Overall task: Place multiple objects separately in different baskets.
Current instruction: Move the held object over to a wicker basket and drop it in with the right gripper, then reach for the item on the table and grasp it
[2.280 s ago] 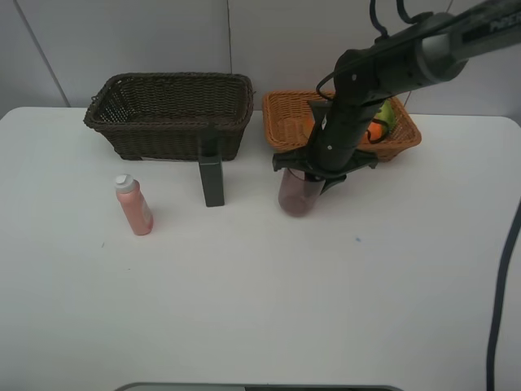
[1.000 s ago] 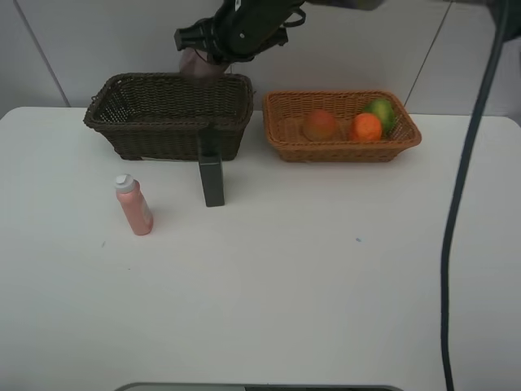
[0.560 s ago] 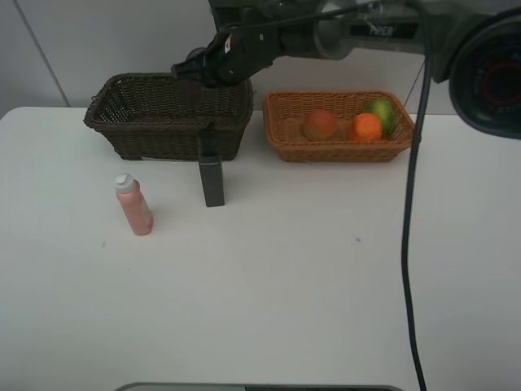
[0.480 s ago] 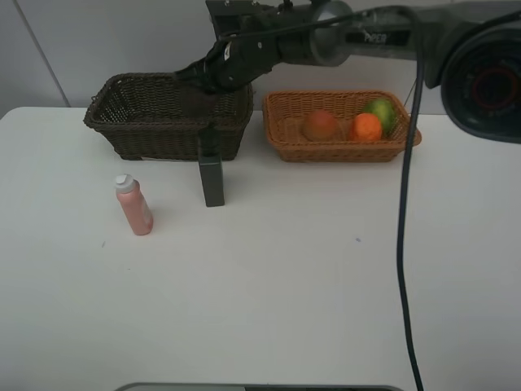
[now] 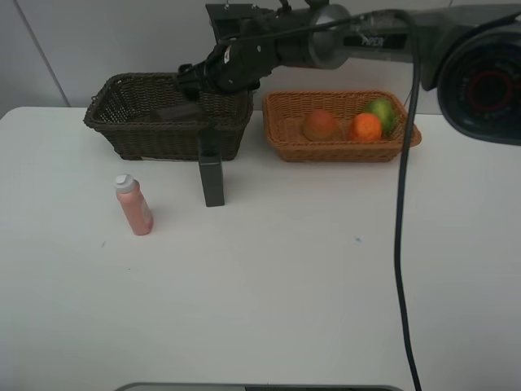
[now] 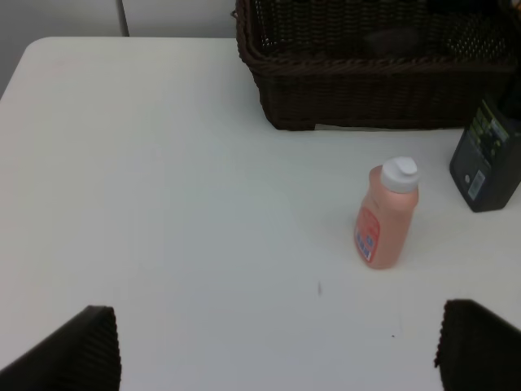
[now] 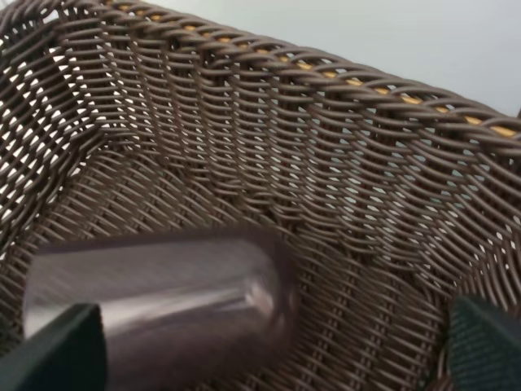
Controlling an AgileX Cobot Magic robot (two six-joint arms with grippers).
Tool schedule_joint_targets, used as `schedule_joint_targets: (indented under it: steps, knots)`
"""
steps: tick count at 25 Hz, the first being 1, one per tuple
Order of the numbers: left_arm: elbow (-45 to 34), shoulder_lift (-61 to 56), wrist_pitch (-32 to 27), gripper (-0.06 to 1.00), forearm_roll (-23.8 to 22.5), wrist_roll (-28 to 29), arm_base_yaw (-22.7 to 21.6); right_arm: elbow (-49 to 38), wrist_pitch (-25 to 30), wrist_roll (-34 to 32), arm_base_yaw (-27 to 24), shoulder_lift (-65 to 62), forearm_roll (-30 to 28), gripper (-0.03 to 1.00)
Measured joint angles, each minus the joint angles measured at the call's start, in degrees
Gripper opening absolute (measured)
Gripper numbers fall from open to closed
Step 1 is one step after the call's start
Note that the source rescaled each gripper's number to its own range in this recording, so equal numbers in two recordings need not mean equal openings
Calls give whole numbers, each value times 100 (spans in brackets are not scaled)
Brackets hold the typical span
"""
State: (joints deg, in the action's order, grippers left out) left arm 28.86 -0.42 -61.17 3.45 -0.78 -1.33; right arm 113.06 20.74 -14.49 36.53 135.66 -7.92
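Right claw (image 5: pixel 189 80) hovers spread over the dark basket (image 5: pixel 122 130), upper left, so the cup (image 7: pixel 163 301) lies free on its weave. Left claw (image 6: pixel 277 350) gapes wide too, holding nothing.

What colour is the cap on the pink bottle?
The cap is white, clearest in left wrist view.

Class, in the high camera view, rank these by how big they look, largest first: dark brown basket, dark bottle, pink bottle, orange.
1. dark brown basket
2. dark bottle and pink bottle: they look about alike, so not ranked apart
3. orange, clearly smallest, though it sits farther back
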Motion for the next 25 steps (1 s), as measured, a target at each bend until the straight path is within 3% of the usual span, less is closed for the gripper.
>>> schedule_joint_targets:
  steps: [7,17,25]
  knots:
    - [0,0,0,100,0,0,0,0,801,0,0,-615,17,90]
    - [0,0,0,100,0,0,0,-244,3497,218,-390,-1574,6,90]
    - [0,0,0,100,0,0,0,-2302,3760,307,-1475,-3120,257,90]
